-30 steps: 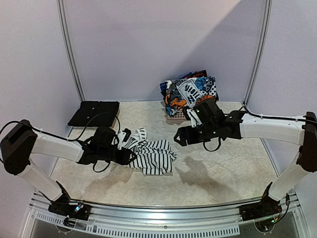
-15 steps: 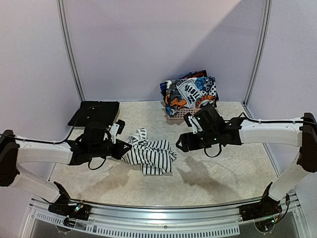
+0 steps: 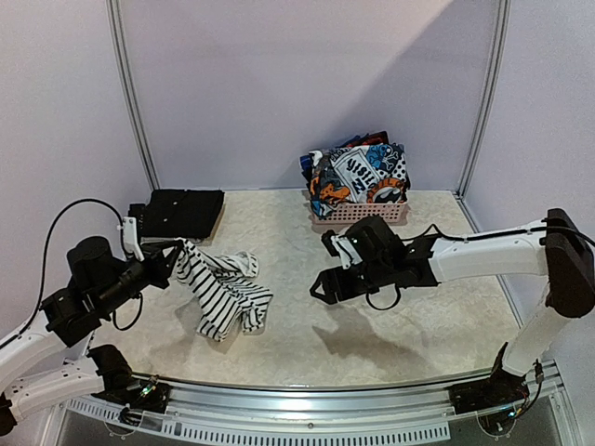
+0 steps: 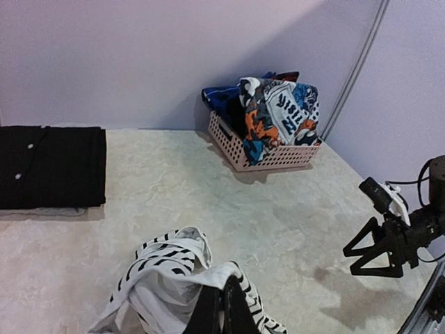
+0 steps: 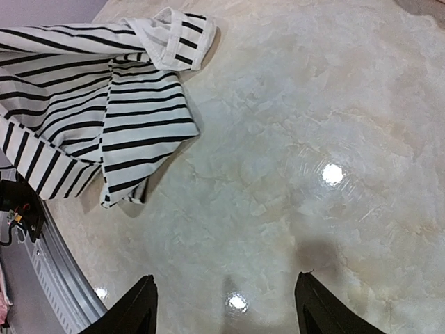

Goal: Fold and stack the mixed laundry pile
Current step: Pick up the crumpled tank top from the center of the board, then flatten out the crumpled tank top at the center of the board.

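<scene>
A white garment with thin black stripes [image 3: 225, 295] hangs bunched from my left gripper [image 3: 173, 253], its lower part resting on the table. In the left wrist view the black fingers [image 4: 208, 313] are pressed together on a white fold of that garment [image 4: 163, 268]. My right gripper [image 3: 322, 287] stands open just above bare table, right of the striped garment [image 5: 90, 90] and apart from it; nothing lies between its jaws [image 5: 224, 289]. The rest of the mixed laundry pile [image 3: 358, 172], with the graphic print on top [image 4: 278, 115], fills the basket.
The pink latticed basket [image 3: 364, 216] stands against the back wall, right of centre. A folded black garment [image 3: 181, 212] lies at the back left [image 4: 49, 167]. White corner posts flank the marbled table [image 3: 409, 325]; a metal rail [image 3: 307, 409] runs along the near edge.
My left gripper shut on the striped garment, then drew back left and rose, dragging it leftward and bunching it. The right gripper moved left and down toward the table.
</scene>
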You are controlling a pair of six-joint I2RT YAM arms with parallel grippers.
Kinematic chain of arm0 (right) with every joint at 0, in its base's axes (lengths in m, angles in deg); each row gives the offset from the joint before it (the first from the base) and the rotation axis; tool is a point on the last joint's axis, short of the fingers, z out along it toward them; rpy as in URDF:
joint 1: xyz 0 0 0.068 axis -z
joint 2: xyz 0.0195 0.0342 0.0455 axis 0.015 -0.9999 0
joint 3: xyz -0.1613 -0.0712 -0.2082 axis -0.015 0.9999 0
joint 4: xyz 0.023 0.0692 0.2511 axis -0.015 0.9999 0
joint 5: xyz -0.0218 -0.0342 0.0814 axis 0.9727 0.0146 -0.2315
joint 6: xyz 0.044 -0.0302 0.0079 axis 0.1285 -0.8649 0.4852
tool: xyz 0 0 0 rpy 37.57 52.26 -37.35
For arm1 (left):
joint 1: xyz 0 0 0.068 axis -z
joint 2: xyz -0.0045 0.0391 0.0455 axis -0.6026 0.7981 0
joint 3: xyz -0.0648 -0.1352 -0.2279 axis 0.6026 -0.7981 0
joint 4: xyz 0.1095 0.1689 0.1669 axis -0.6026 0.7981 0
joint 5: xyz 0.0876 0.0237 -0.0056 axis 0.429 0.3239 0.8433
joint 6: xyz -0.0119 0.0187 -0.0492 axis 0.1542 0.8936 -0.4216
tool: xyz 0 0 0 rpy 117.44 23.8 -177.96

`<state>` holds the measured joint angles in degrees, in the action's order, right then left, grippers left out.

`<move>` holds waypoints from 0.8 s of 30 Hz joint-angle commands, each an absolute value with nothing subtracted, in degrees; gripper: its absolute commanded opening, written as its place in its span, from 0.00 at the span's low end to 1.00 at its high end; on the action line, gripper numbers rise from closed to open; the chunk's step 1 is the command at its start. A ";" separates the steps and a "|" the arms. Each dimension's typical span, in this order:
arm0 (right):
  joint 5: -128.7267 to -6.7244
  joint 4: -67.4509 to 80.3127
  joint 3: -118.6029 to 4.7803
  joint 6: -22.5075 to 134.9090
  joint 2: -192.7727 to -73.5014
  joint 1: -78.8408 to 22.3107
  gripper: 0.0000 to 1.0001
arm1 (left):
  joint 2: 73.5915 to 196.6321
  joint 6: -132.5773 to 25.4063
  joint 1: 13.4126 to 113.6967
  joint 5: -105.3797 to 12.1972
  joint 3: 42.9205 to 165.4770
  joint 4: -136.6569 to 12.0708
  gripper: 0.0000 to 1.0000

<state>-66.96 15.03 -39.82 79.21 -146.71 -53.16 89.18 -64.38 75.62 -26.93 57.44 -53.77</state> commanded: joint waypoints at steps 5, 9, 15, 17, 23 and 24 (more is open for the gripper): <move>-70.59 12.09 -47.16 81.45 -156.19 -56.61 0.65 | 88.21 -66.96 75.39 -23.54 52.58 -47.14 0.00; -71.74 11.95 -52.45 81.08 -162.12 -59.22 0.64 | 85.66 -67.26 75.33 -22.72 51.47 -45.95 0.00; -74.94 12.80 -60.87 80.25 -170.43 -62.49 0.59 | 81.63 -66.97 75.31 -20.76 51.54 -43.13 0.00; -74.77 14.00 -63.81 80.15 -172.82 -63.55 0.59 | 81.04 -67.01 75.30 -20.53 51.54 -42.81 0.00; -73.87 14.34 -68.28 81.36 -178.52 -64.71 0.52 | 81.40 -66.88 75.29 -20.57 51.32 -42.94 0.00; -73.94 14.39 -69.01 81.65 -179.36 -64.79 0.50 | 81.46 -66.88 75.29 -20.50 51.28 -42.97 0.00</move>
<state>-73.87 13.15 -66.57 80.74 -175.84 -64.37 81.42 -66.91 75.62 -21.18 51.91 -44.16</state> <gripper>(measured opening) 0.527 0.021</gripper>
